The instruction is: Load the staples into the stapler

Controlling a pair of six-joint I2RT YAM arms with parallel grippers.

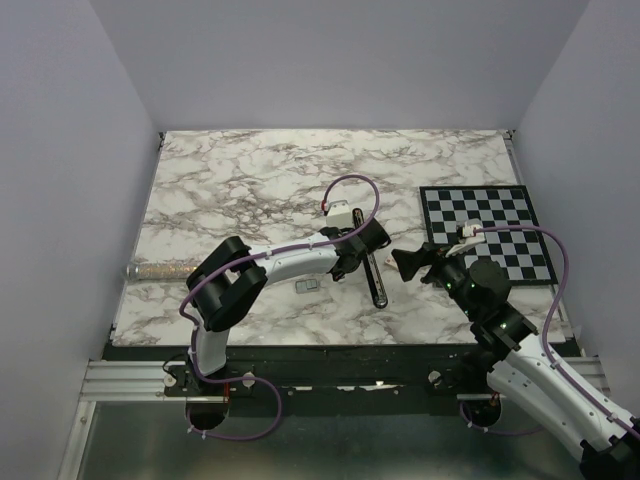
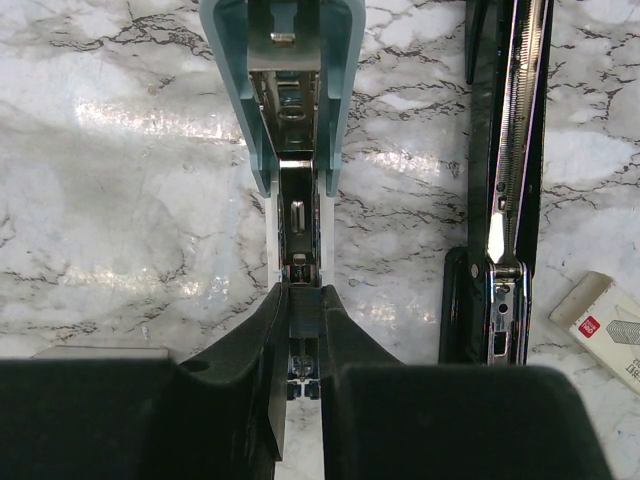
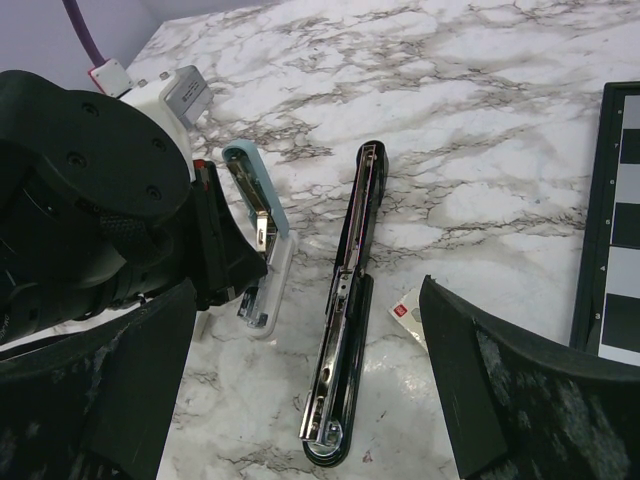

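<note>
Left wrist view: the left gripper (image 2: pixel 303 300) pinches a small strip of staples over one open pale-blue stapler (image 2: pixel 295 120) that stretches ahead. Just to its right lies one black stapler (image 2: pixel 505 150), opened flat, with one white staple box (image 2: pixel 600 320) beside it. The right gripper (image 3: pixel 308 288) gapes wide and holds nothing, the black stapler ahead of it.

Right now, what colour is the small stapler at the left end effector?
Small stapler: light blue top, white base; best in right wrist view.
</note>
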